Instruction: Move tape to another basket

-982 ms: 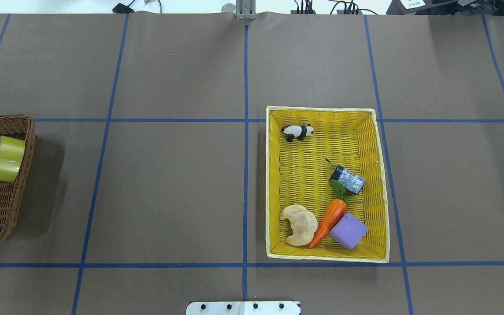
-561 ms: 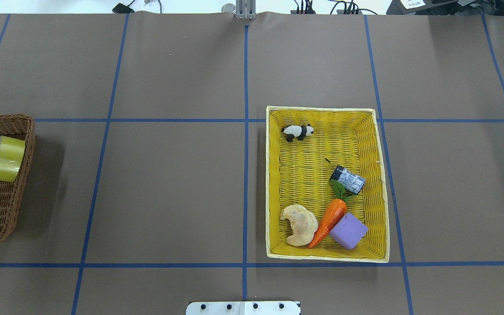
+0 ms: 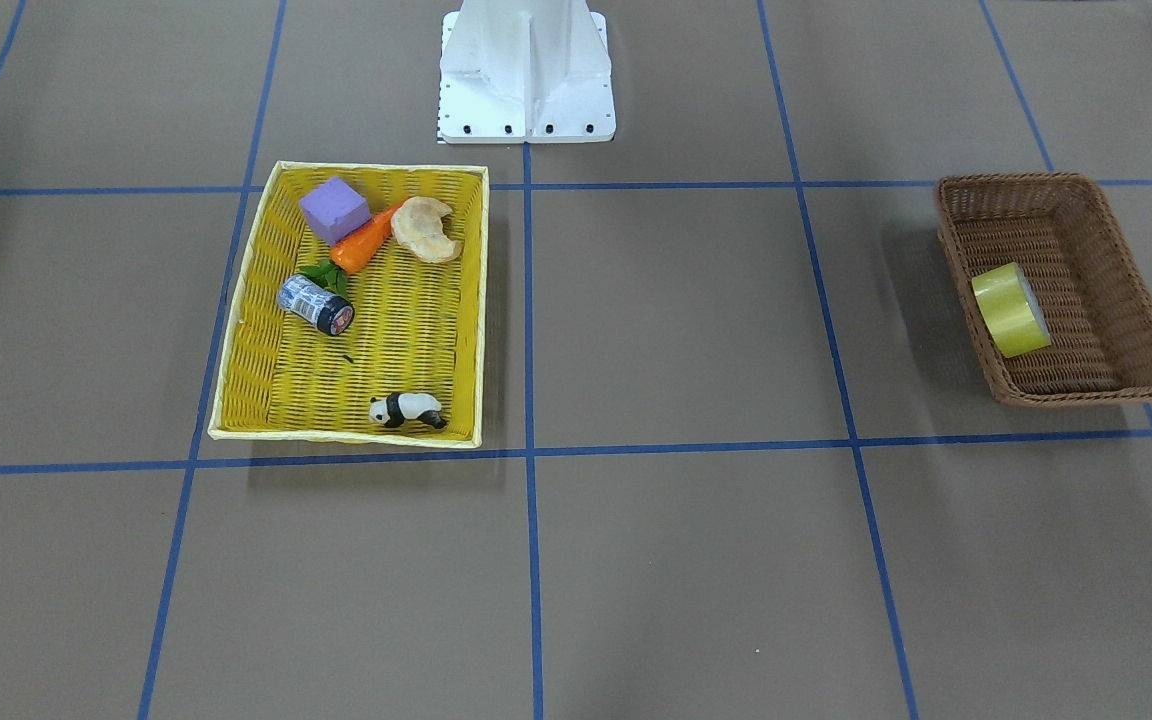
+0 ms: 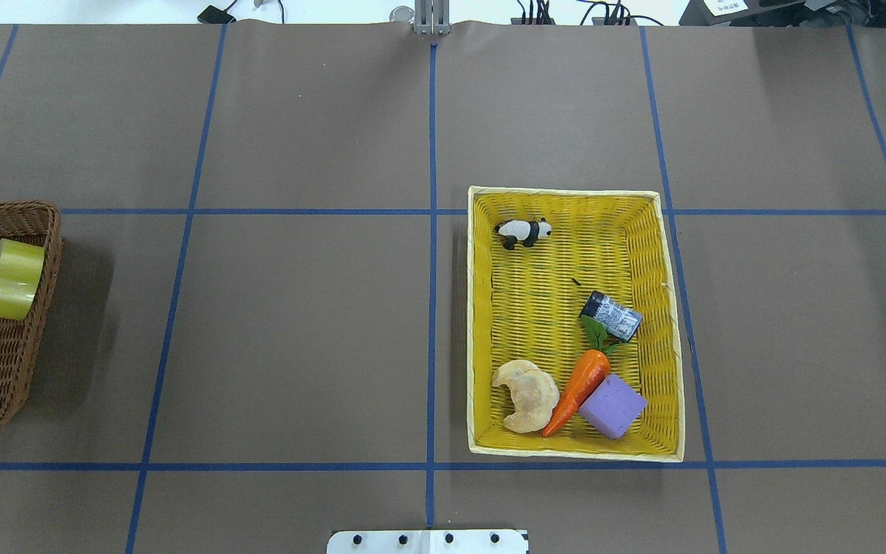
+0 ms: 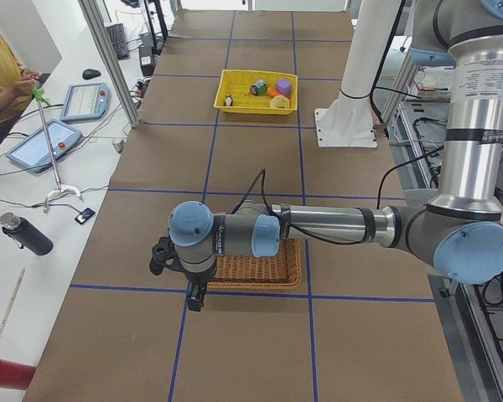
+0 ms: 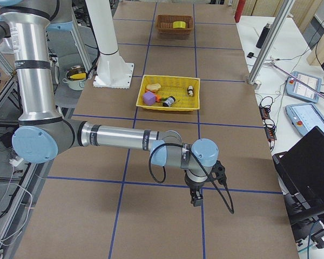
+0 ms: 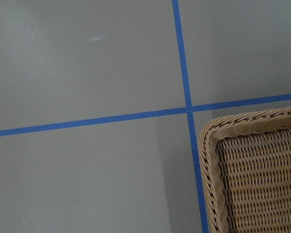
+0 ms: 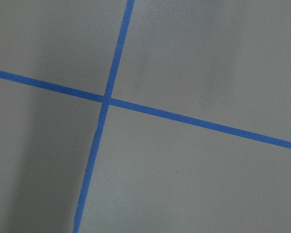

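While the small dark-ended can [image 3: 316, 303] wears a printed blue-and-white label, we find its lettering too small to read. It lies in the shallow bright-yellow woven basket [image 3: 226, 350] at the left of the front-facing view, along with a purple foam block [image 3: 333, 207], an orange toy carrot [image 3: 364, 245], a pale bread piece [image 3: 425, 229] and a little panda figure [image 3: 408, 409].

We see a table covered in brown paper [image 4: 297, 115] ruled by blue tape lines, with the white robot base [image 3: 526, 80] at top centre. In the left side view, tablets and a person in a yellow shirt sit at the upper left.

The glossy yellow roll of packing tape [image 3: 1011, 310] lies in the dark-brown woven wicker basket [image 3: 1036, 180] at the right of the front-facing view, leaning on the sloped wall nearest the table's middle. The overhead view cuts that basket off at its left edge. Only the side views show the arms. In the left one, the left gripper [image 5: 193, 306] hangs at the brown basket's lower-left corner; in the right one, the right gripper [image 6: 196, 200] hangs at lower centre, well apart from both baskets. We cannot tell whether either one's fingers are apart or together. The left wrist view shows the braided rim at lower right, and the right wrist view shows only crossed lines.
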You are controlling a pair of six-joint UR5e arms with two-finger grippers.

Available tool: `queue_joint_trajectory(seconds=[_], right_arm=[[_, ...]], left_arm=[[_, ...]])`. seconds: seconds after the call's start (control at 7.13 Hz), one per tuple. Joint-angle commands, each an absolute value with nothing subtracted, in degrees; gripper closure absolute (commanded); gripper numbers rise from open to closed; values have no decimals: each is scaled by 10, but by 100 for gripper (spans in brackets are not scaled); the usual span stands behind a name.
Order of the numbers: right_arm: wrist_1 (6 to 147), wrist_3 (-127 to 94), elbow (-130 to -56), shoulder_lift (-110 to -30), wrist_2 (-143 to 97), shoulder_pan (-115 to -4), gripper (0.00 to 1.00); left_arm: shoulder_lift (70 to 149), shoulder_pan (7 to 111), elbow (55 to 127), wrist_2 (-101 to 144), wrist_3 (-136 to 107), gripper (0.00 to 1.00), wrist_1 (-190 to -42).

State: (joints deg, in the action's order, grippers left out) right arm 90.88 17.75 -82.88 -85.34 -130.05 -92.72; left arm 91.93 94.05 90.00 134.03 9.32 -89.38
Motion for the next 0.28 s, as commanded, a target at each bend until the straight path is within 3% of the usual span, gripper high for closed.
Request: queue_joint_trajectory(seconds=[0.0,0.14], right_arm=[[909,178,-830,-853,-1301,-927,0],[909,178,-830,-853,-1301,-927,0]], left_arm=[[919,940,900,1340,93,1,-894],[919,940,900,1340,93,1,-894]])
